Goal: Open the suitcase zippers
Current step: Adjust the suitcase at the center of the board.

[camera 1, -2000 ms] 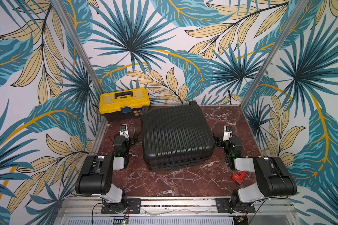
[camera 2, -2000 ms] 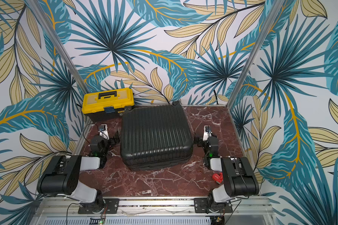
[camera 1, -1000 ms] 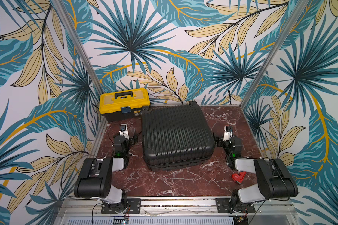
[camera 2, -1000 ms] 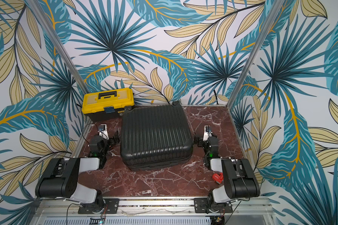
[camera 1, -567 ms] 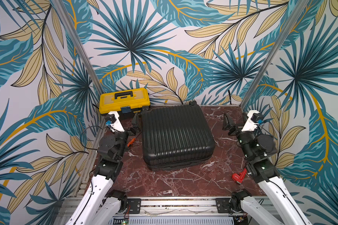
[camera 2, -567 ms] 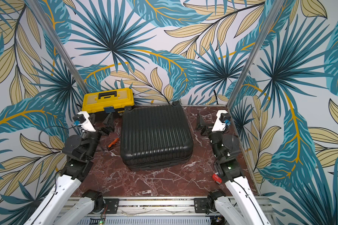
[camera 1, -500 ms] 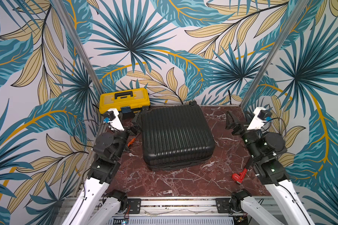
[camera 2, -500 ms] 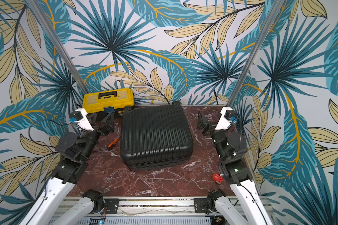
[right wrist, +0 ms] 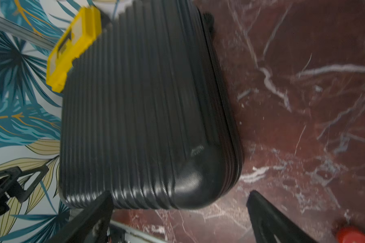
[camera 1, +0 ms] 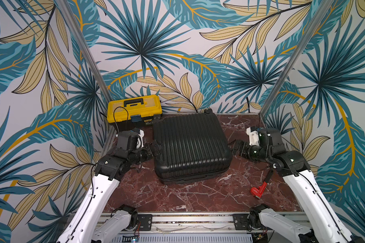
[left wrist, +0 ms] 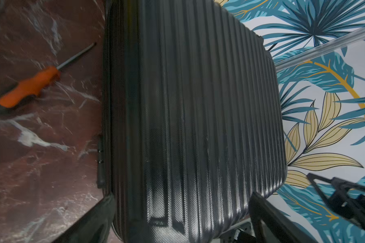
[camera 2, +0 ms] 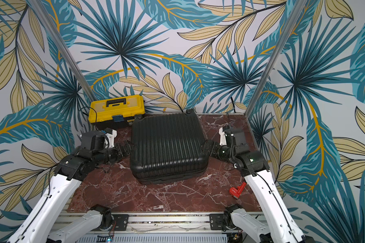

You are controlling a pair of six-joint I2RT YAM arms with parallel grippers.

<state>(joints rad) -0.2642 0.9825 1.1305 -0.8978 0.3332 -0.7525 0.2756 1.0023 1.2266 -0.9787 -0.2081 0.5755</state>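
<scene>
Having swung in from their folded rest, both open grippers, left gripper (camera 1: 156, 147) and right gripper (camera 1: 237, 147), now flank the closed suitcase (camera 1: 190, 145); zippers untouched.

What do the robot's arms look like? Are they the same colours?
Yes, they match. The left arm and the right arm both have long white shells with small dark holes, chunky black joints, and thin black cables running along them. Each ends in a black tool: the left tool and the right tool, with a white block behind it.
</scene>
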